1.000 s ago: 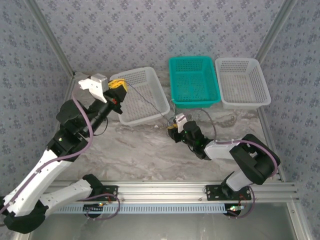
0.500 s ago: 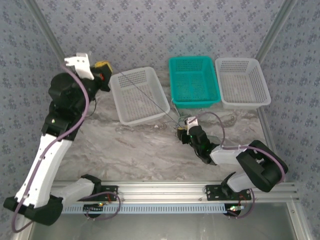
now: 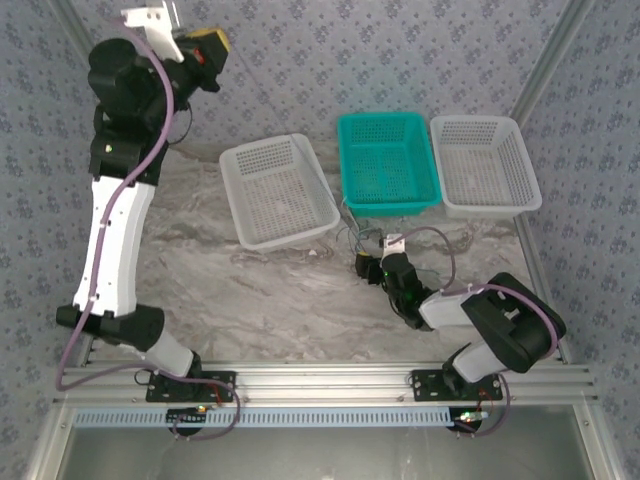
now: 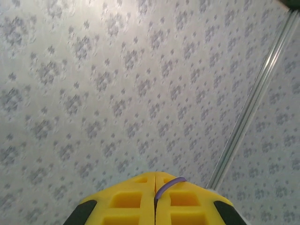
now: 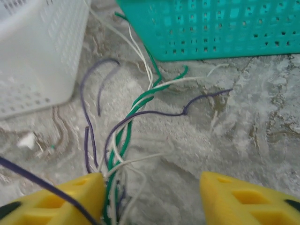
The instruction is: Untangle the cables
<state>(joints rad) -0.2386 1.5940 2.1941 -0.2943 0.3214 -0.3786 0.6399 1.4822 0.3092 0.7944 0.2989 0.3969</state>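
Item: right gripper [image 5: 151,176], nearest, low over the table [image 3: 260,290]; its yellow fingers stand wide apart and clamp nothing, the left one just beside the bundle. Item: cables [image 5: 136,105], lying on the marble directly ahead of that gripper, in the gap in front of the white basket [image 5: 37,56] and the teal basket [image 5: 225,28]. Condition: green and whitish strands wound round each other in a loose plait that runs up toward the foot of the teal basket; dark purple strands loop off to the left and right of it, one crossing the plait near its middle; another purple length passes over the left finger at the bottom corner of the right wrist view. Item: second white basket [image 3: 475,120], far right of the row; whether any strand lies in a basket cannot be told, the wires being too thin from above. Item: left gripper [image 4: 155,178], farthest, raised high against the patterned back wall; fingers pressed together on a purple strand [image 4: 168,183] that shows in the seam between them. Its run down to the tangle cannot be traced from above. Assessment: work partly under way, not finished. One purple strand appears to be lifted out by one end; the green and whitish pair are twisted together and the other purple loops lie across them. Left to do, by this reading: free the lifted strand fully, then part the plait strand by strand.
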